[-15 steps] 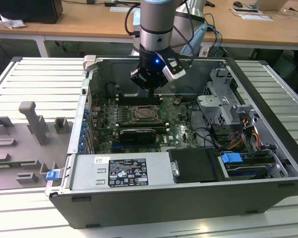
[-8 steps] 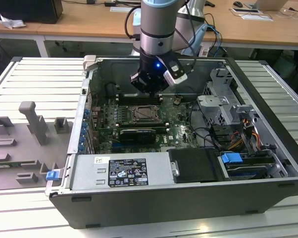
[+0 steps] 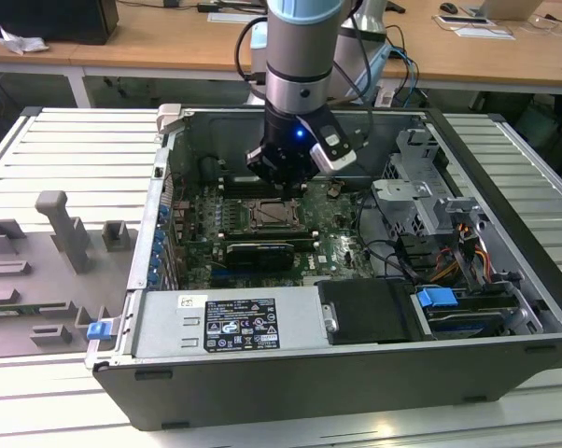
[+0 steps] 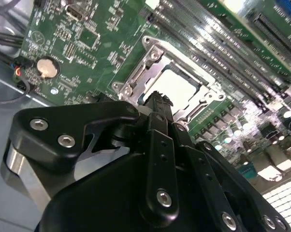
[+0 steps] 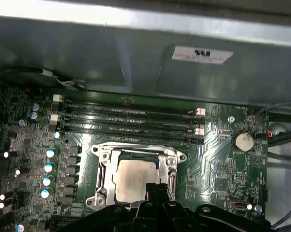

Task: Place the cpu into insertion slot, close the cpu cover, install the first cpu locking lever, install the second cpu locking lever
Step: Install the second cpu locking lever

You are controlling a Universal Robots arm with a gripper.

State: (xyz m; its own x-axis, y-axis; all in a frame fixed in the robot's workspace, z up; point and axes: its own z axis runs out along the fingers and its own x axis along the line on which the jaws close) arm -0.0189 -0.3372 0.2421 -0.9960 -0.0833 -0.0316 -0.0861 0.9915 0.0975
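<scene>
A single robot arm is being held low inside an opened computer case (image 3: 505,280), with its claw (image 3: 283,179) poised directly above the insertion slot (image 3: 266,217) near the middle of the green circuit board (image 3: 332,245). In both wrist views the cpu (image 5: 135,180) is being shown lying flat in the slot, silver face up, with the cpu cover (image 5: 103,169) apparently folded down around it so that the chip is being framed by the cover's square window; whether the cover is fully seated cannot be told. The claw's fingertips (image 5: 156,189) are being brought together into a narrow, nearly closed stance with nothing seen between them, and they are being held at the socket's edge, seemingly because the work is now judged to be at the latching stage rather than at the carrying stage. Whether they are actually touching the metal frame cannot be told. In the second wrist view the same fingertips (image 4: 156,100) are being seen just over the socket's rim (image 4: 138,72), beside the long black memory slots (image 4: 208,34). A grey fixture tray (image 3: 48,261) is being left unused on the slatted tabletop (image 3: 66,149), towards the exterior view's left edge.
</scene>
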